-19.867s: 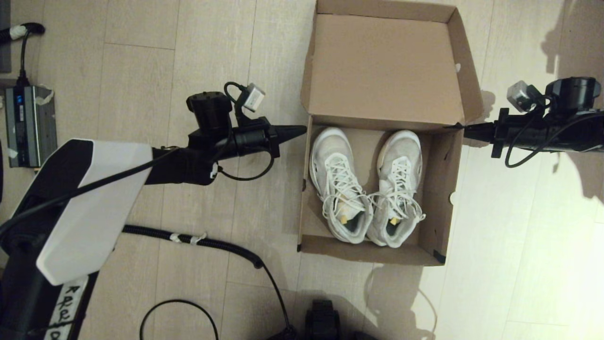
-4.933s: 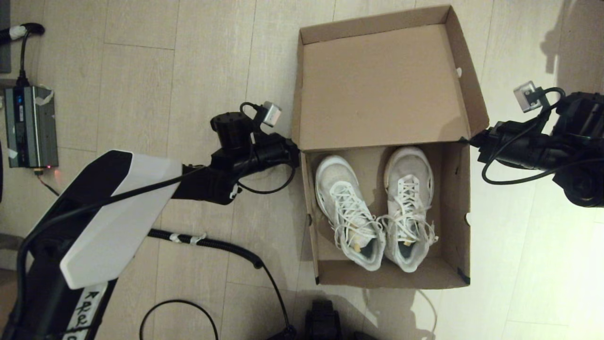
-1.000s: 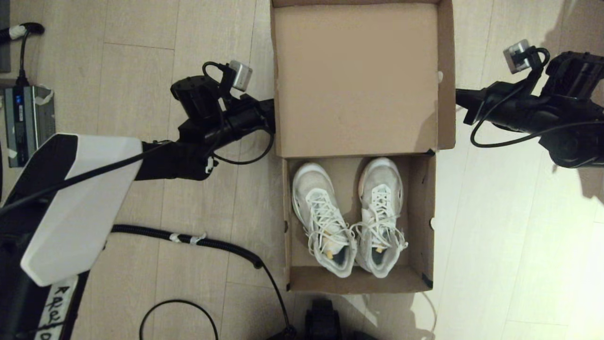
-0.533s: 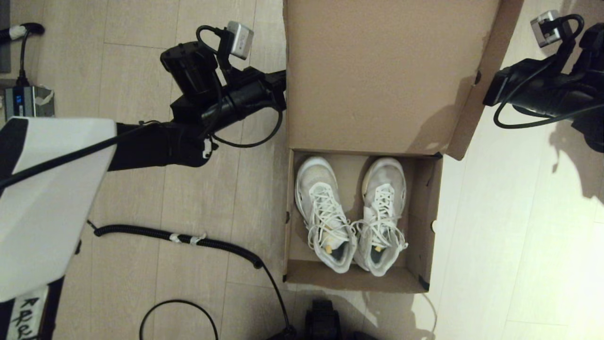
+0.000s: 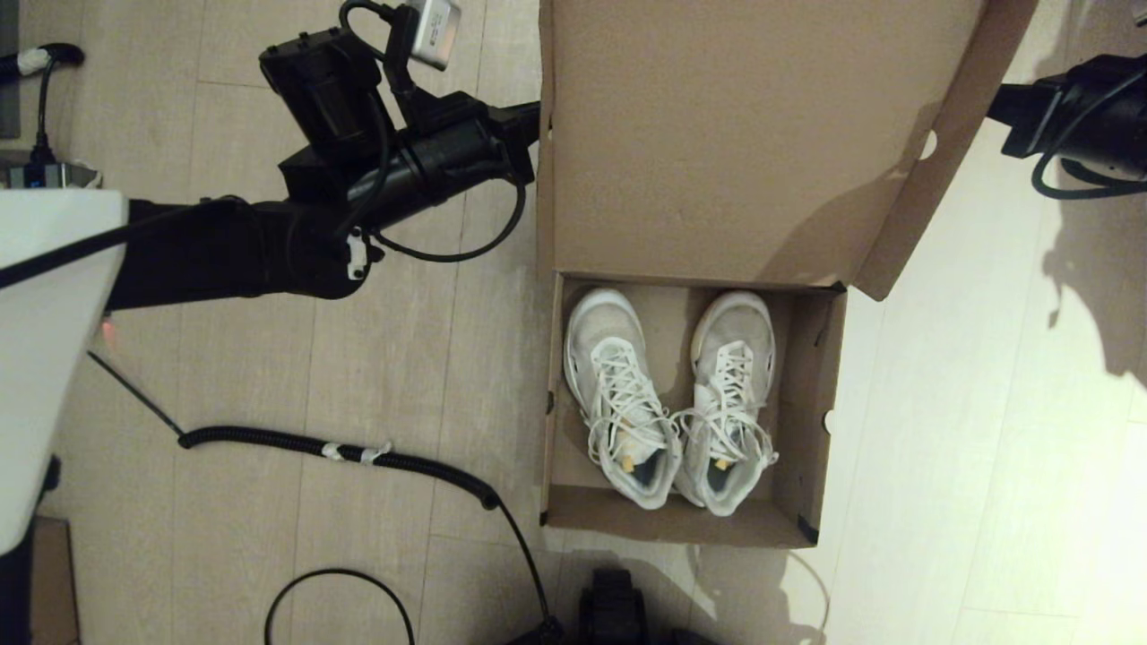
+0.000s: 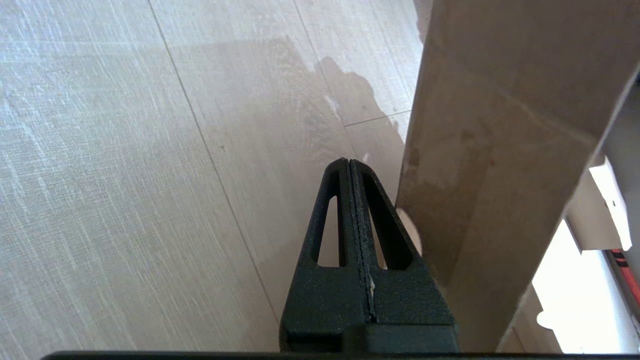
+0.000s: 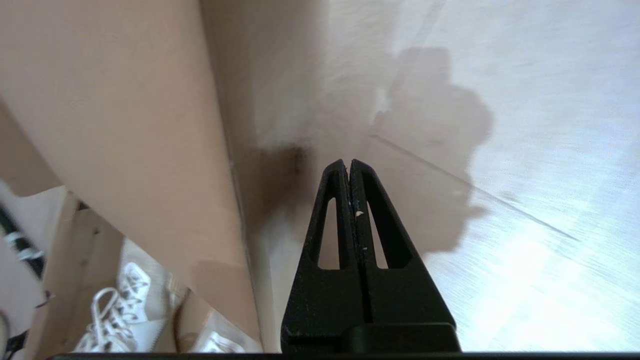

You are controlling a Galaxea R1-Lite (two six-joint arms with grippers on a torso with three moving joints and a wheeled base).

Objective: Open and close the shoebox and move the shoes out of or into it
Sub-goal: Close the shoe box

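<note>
Shoebox [image 5: 690, 520], floor centre: lid [image 5: 717, 134] raised, shoes [image 5: 668, 394] inside. Left hand [image 6: 348, 167] and right hand [image 7: 348, 167] clenched empty beside lid. Closing step; next, swing lid down.

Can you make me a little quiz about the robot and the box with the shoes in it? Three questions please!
1. True or false: both shoes sit inside the shoebox.
2. Is the lid A) shut flat over the shoes, B) lifted up with the shoes showing, or C) taken off and lying on the floor?
3. Fill in: the left claw and the right claw each have their two fingers pressed ______.

Key
1. True: they lie side by side, heels toward the robot.
2. B: the lid stands raised between the two claws, one at each of its sides.
3. Together: neither claw is gripping anything.
</note>
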